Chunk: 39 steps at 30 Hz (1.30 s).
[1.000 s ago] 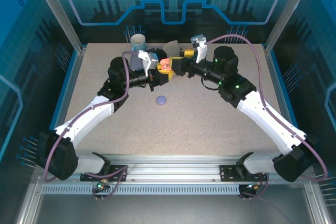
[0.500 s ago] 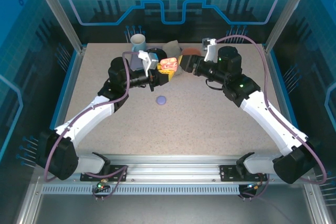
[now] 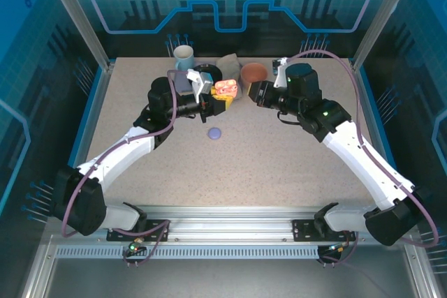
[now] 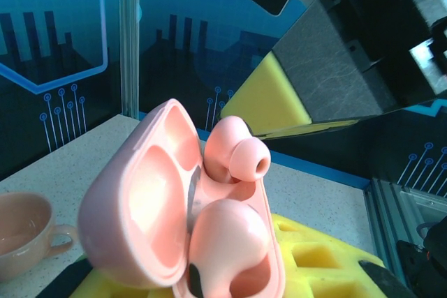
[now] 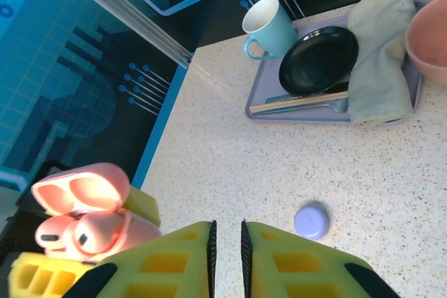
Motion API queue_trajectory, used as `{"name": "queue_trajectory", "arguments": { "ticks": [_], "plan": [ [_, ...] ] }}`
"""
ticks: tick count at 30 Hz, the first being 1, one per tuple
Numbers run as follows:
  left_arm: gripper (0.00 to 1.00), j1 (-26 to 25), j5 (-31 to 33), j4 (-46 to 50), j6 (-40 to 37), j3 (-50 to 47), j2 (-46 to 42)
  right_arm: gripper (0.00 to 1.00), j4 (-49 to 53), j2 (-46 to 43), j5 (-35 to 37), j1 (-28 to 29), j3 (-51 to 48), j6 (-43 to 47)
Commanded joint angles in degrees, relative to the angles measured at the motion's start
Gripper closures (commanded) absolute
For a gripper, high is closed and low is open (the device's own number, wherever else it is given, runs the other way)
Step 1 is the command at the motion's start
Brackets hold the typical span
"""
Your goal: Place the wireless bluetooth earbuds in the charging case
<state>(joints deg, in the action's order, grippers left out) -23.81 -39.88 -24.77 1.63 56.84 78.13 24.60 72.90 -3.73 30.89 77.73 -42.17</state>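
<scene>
Top view: left gripper [image 3: 216,100] clamped shut on an open pink charging case [image 3: 225,88], held above the speckled surface [image 3: 279,165] towards its far edge. Right gripper [image 3: 248,93] just to the right of that case, apart from it. Closed lavender case [image 3: 214,132] lying on the surface nearer the arm bases. Blue mug [image 3: 184,54] and brown bowl [image 3: 253,72] at the back

Left wrist view: lid tipped open to the left, 2 salmon-pink earbuds in the base, 1 [image 4: 237,157] standing high, the other [image 4: 222,242] lower in front

Right wrist view: yellow fingers [image 5: 174,263] almost together, a thin slit between, nothing held. Pink case at lower left. Beyond, a tray [image 5: 258,108] with black plate [image 5: 318,61] and cloth [image 5: 380,54]
</scene>
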Motion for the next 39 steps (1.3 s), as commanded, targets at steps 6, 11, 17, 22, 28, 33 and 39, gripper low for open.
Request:
{"name": "queue_trajectory", "arguments": {
  "ticks": [6, 11, 17, 22, 28, 33, 39],
  "plan": [
    [1.0, -0.36, -0.89, -2.64, 1.18, -0.79, 1.32, 0.82, 3.7, 2.83, 2.49, 3.32, 6.24, 3.04],
    [1.0, -0.36, -0.67, -2.77, 1.27, -0.85, 1.59, 0.82, 3.99, 4.88, 2.23, 5.17, 8.08, 3.33],
    [1.0, -0.36, -0.72, -3.0, 1.36, -1.02, 1.68, 0.83, 3.79, 6.5, 1.95, 7.07, 9.57, 3.41],
    [1.0, -0.34, -0.64, -3.3, 1.45, -1.18, 1.68, 0.84, 4.3, 7.14, 2.59, 7.6, 10.4, 3.81],
    [1.0, -0.34, -0.81, -3.7, 1.54, -1.45, 1.72, 0.84, 6.51, 4.3, 8.54, 6.64, 9.88, 4.97],
    [1.0, -0.36, -1.04, -2.16, -0.33, -1.69, 1.24, 0.83, 8.37, 4.83, 6.7, 3.2, 13.8, 6.65],
    [1.0, -0.35, -1.69, -0.71, -2.23, -1.64, 2.06, 0.8, 17.79, 15.16, -0.43, 0.92, 28.17, 9.41]
  ]
}}
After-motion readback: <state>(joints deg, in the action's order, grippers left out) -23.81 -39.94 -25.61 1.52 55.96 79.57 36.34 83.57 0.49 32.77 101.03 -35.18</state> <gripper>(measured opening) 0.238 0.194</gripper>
